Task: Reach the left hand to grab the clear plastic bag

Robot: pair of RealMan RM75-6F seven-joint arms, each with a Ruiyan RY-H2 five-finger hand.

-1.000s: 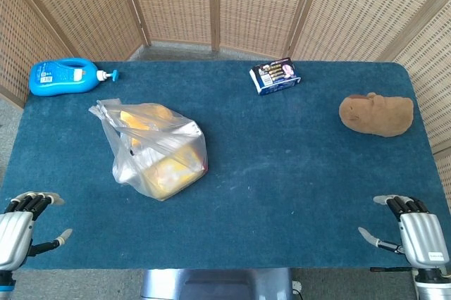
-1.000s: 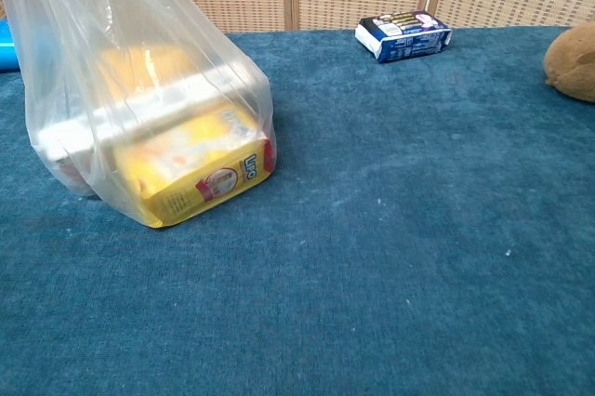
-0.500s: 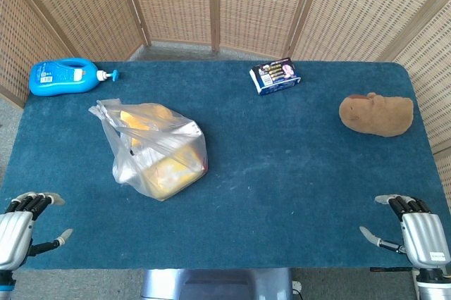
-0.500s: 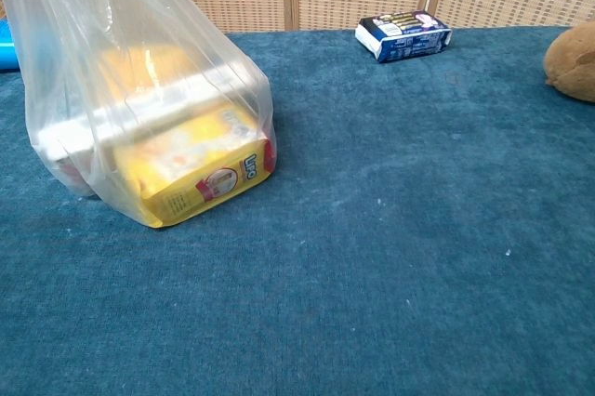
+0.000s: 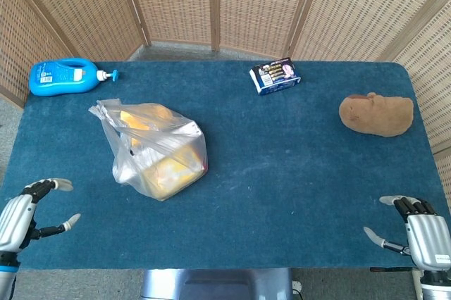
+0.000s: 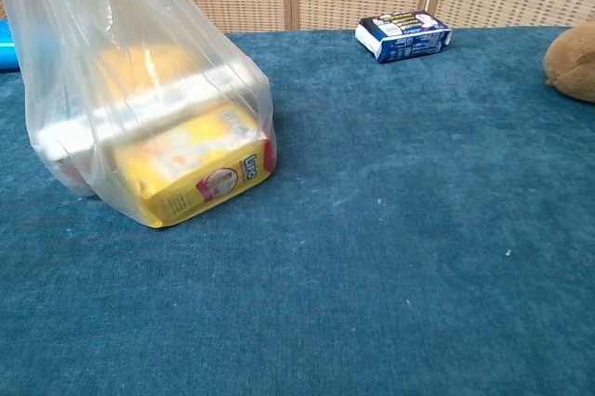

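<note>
1. Head view, compared with the frame half a second earlier: the left hand [image 5: 25,217] has shifted slightly inward and turned at the near left corner of the worktop [image 5: 296,166]. Its fingers are now spread, released, and hold nothing. It remains well apart from the clear plastic bag [image 5: 155,148].
2. The right hand [image 5: 417,232] sits slightly lower at the near right corner. Its fingers are apart and hold nothing. All things on the worktop are unchanged.
3. Both hands are cut off by the lower frame edge in the head view. Neither hand appears in the chest view.
4. In the chest view the bag [image 6: 139,99] is cut off at the top and left edges. Its film blurs part of the contents.
5. The bag stands on the left half of the worktop. It holds a yellow box [image 6: 200,173] plus paler items that cannot be identified.
6. Elsewhere on the worktop: a blue pump bottle [image 5: 67,76] lying at the far left, a small dark blue box [image 5: 275,76] at far centre, and a brown plush toy [image 5: 377,114] at the right.
</note>
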